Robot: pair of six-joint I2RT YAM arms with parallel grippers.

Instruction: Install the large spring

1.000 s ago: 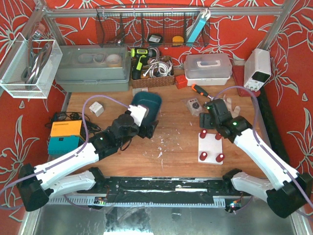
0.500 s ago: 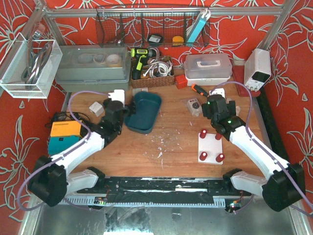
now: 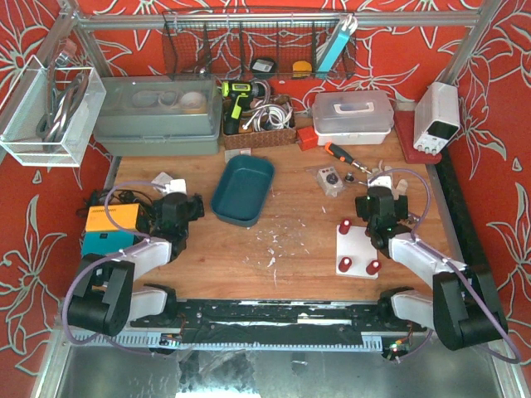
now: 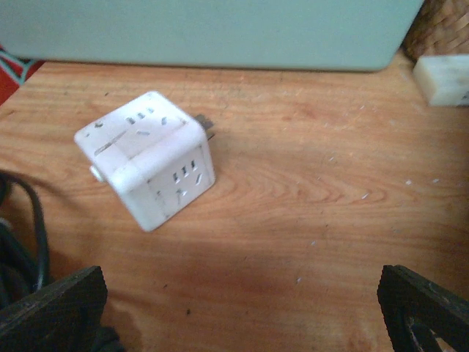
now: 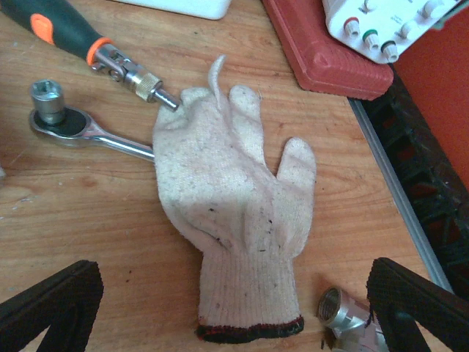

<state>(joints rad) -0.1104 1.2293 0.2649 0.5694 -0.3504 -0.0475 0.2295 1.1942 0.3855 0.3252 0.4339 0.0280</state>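
Scuffed white plastic cube [image 4: 146, 158], knitted cotton glove [image 5: 234, 205], left gripper [image 4: 238, 315] spread wide

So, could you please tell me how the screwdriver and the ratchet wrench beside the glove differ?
The screwdriver has a dark handle with an orange collar; the ratchet wrench is bare metal. The screwdriver ends in a slim bit, the ratchet wrench in a round head carrying a socket. Both lie flat on the wooden table, reaching the edge of the glove.

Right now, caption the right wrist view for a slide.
Open jaws above a white glove, its edge meeting a ratchet and a screwdriver.
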